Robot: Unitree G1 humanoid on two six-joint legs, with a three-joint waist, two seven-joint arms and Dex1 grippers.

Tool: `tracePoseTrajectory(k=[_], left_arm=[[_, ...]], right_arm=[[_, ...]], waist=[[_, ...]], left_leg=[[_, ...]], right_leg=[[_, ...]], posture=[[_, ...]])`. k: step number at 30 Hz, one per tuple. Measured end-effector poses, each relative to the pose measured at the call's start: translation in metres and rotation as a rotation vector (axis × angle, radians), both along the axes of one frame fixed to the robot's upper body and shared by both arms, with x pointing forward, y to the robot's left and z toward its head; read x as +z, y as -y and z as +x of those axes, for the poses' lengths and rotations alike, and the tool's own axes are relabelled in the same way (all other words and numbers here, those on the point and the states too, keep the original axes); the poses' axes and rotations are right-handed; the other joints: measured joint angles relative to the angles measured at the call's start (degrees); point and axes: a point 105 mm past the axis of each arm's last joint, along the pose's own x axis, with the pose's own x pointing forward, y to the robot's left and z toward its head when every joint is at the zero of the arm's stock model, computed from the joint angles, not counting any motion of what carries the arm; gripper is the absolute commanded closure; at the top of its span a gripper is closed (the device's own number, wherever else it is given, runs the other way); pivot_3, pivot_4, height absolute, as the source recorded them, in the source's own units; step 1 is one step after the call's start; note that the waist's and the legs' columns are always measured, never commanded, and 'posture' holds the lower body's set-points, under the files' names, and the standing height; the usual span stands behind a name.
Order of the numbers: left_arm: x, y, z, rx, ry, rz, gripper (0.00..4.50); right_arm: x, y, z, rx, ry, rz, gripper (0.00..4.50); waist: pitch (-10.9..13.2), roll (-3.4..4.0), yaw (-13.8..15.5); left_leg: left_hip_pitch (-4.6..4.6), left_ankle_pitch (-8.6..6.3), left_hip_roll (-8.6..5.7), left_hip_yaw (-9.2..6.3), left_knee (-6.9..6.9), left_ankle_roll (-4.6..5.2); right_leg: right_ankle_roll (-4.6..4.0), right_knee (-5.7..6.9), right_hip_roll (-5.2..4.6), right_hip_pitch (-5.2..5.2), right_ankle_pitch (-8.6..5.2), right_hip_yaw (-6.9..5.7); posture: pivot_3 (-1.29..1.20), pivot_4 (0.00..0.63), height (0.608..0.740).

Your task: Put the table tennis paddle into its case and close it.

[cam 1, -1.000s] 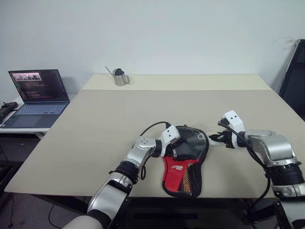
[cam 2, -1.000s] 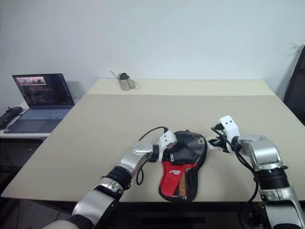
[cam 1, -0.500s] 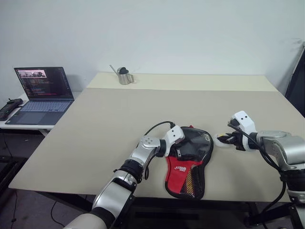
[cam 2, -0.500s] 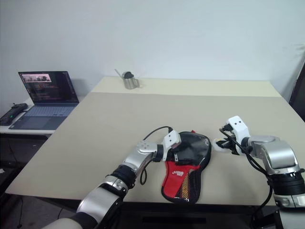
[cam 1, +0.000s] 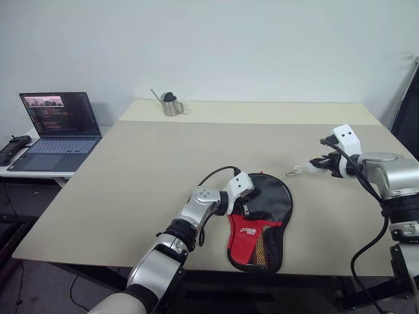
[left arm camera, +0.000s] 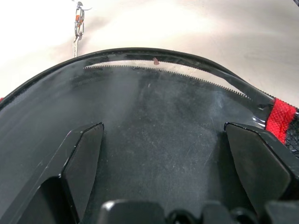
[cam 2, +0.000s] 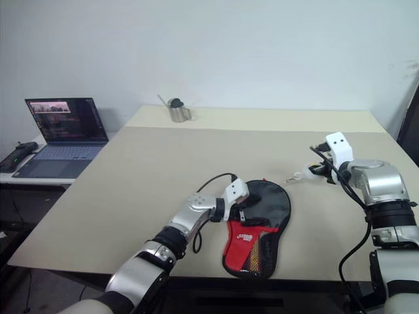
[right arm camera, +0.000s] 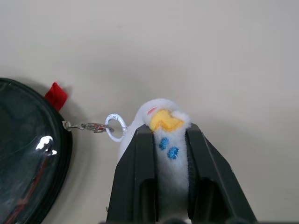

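The case (cam 1: 262, 216) lies flat near the table's front edge, with a round black head and a red, mesh-covered handle end. My left gripper (cam 1: 244, 204) rests on the head's left side, open, with its fingers (left arm camera: 88, 154) spread wide over the black fabric (left arm camera: 159, 93). To the right of the case, my right gripper (cam 1: 322, 163) is shut on a small white-yellow plush charm (right arm camera: 163, 114). A key ring (right arm camera: 115, 127) and short chain link the charm to the case's edge (right arm camera: 23, 140). The table tennis paddle is hidden.
A small metal pitcher (cam 1: 170, 104) stands at the back of the beige table (cam 1: 196, 150). An open laptop (cam 1: 59, 121) sits on a lower side table to the left. A dark panel (cam 1: 407, 111) stands past the table's right edge.
My right gripper has risen and moved right and away from the case, carrying the charm; the chain now runs taut. The left gripper has stayed on the case.
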Motion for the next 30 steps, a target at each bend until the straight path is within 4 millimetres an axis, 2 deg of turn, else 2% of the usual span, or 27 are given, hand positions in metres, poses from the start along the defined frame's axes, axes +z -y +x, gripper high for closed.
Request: tracePoseTrajectory(k=[4, 7, 13, 14, 24, 30], left_arm=[[0.000, 0.002, 0.000, -0.001, 0.001, 0.001, 0.00], [0.000, 0.005, -0.001, -0.005, -0.002, 0.002, 0.00], [-0.001, 0.012, -0.001, -0.010, -0.009, 0.004, 0.00], [-0.001, 0.013, -0.001, -0.011, -0.009, 0.006, 0.00], [-0.001, 0.021, -0.002, -0.022, -0.004, 0.006, 0.00], [-0.001, 0.026, -0.004, -0.035, 0.003, 0.006, 0.00]], right_arm=[[-0.005, 0.004, -0.014, 0.026, -0.030, -0.021, 4.19], [-0.014, 0.013, -0.031, 0.030, -0.087, -0.034, 4.19], [-0.018, 0.021, -0.072, 0.044, -0.159, -0.002, 4.19], [-0.019, 0.018, -0.080, 0.058, -0.173, 0.009, 4.19], [-0.026, -0.023, -0.144, 0.292, -0.295, 0.090, 4.19], [-0.037, -0.026, -0.172, 0.349, -0.373, 0.122, 4.19]], waist=[[0.0, 0.00, 0.1], [0.0, 0.01, 0.1], [0.0, -0.01, 0.5], [0.0, -0.01, 0.6], [0.0, -0.08, 1.0], [0.1, -0.18, 1.5]], left_leg=[[-0.01, 0.00, -0.03, -0.16, 0.02, 0.01], [-0.04, 0.01, -0.15, -0.31, 0.02, 0.02], [-0.11, 0.03, -0.26, -0.45, 0.03, 0.08], [-0.12, 0.03, -0.27, -0.46, 0.03, 0.11], [-0.09, -0.02, -0.31, -0.45, 0.04, 0.22], [-0.09, -0.04, -0.35, -0.42, 0.04, 0.25]], right_leg=[[0.02, -0.06, -0.06, 0.12, -0.01, -0.21], [0.09, -0.07, -0.21, 0.21, -0.06, -0.42], [0.27, -0.08, -0.50, 0.32, -0.17, -0.65], [0.50, -0.08, -0.54, 0.34, -0.30, -0.67], [0.61, -0.13, -0.57, 0.43, -0.36, -0.73], [0.64, -0.15, -0.58, 0.43, -0.38, -0.72]], posture=[[0.00, 0.150, 0.740], [0.00, 0.150, 0.740], [0.00, 0.150, 0.740], [0.00, 0.150, 0.740], [0.00, 0.150, 0.740], [0.00, 0.150, 0.740]])
